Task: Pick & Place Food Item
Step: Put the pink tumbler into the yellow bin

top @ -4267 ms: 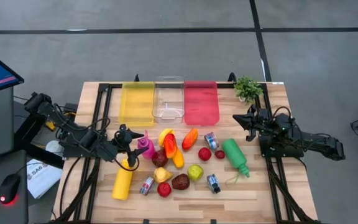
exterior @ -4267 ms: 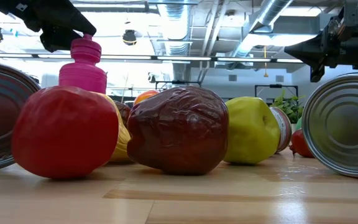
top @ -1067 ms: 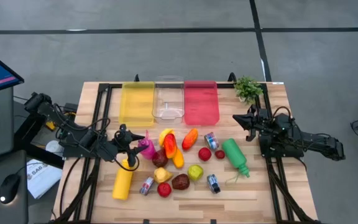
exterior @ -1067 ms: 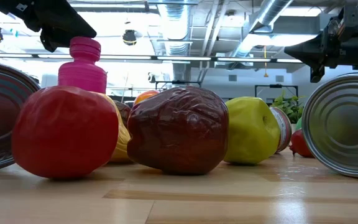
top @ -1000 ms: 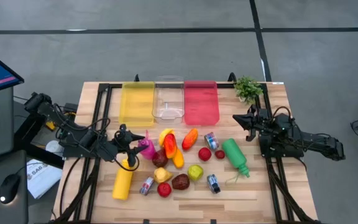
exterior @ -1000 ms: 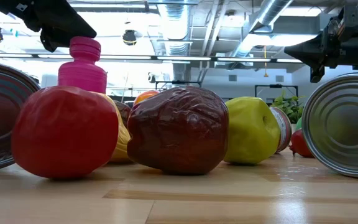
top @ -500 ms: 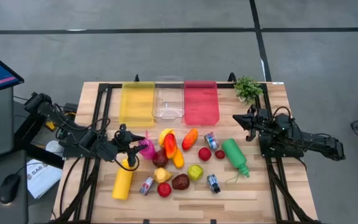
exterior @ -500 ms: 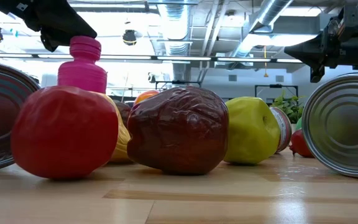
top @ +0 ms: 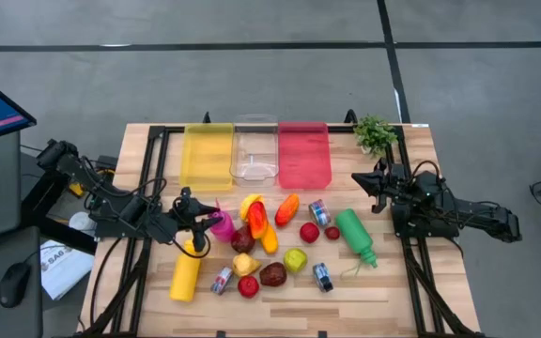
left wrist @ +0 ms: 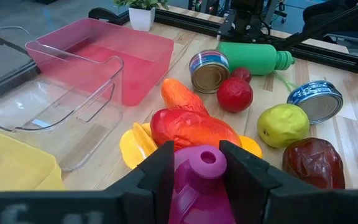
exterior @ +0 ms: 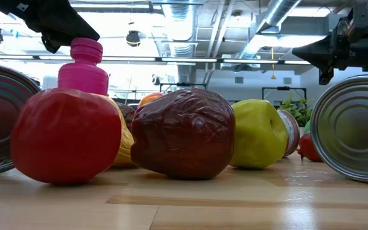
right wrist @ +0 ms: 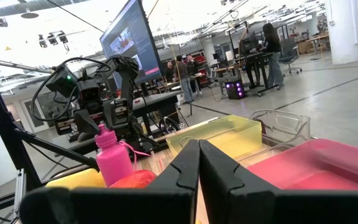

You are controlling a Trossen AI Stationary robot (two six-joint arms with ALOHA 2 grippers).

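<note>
So the left gripper (left wrist: 197, 163) has its fingers (left wrist: 160, 168) on either side of the pink bottle (top: 220, 223), narrowed to the neck, pretty much pinching it. The bottle stands upright, long axis vertical, just left of the red pepper (top: 255, 219) and sits dead ahead between the jaws. That arm is clearly the nearer one. The right gripper (top: 363, 181), well right of the pepper, is closed on nothing.

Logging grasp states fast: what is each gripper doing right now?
Left gripper: fingers on both sides of the pink bottle, closing; firm grip cannot be told.
Right gripper: shut, empty, waiting at the table's right edge.
</note>
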